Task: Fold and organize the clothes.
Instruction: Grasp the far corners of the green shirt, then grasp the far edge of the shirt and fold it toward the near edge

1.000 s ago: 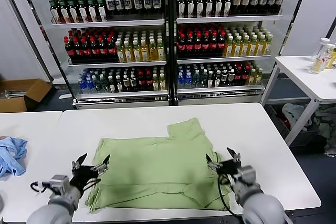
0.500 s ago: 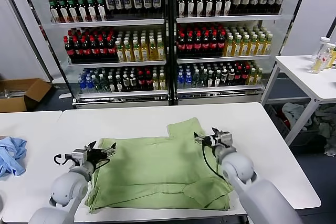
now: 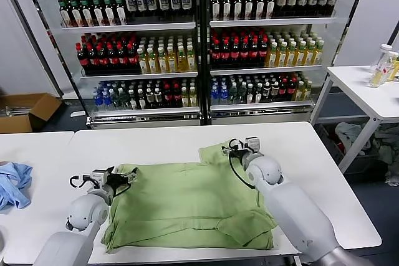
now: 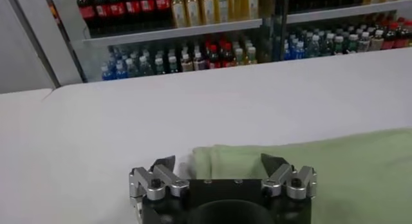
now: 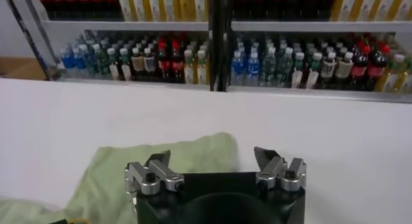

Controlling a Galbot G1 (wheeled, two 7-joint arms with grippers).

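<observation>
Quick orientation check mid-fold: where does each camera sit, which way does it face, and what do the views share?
Head view: on the head, looking forward and down at the green shirt on the white table; both arms show, left tool, right tool.
Left wrist view: behind the open left tool, facing the shirt's edge.
Right wrist view: behind the open right tool, over a shirt corner.
Shared: shirt, table, drinks shelves.

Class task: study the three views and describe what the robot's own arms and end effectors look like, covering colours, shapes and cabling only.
Both arms are smooth, rounded light-grey shells. Each left end effector and right end effector has a black body, silver metal finger brackets with visible screws, and dark pointed fingertips. A thin black cable loops beside each wrist.
</observation>
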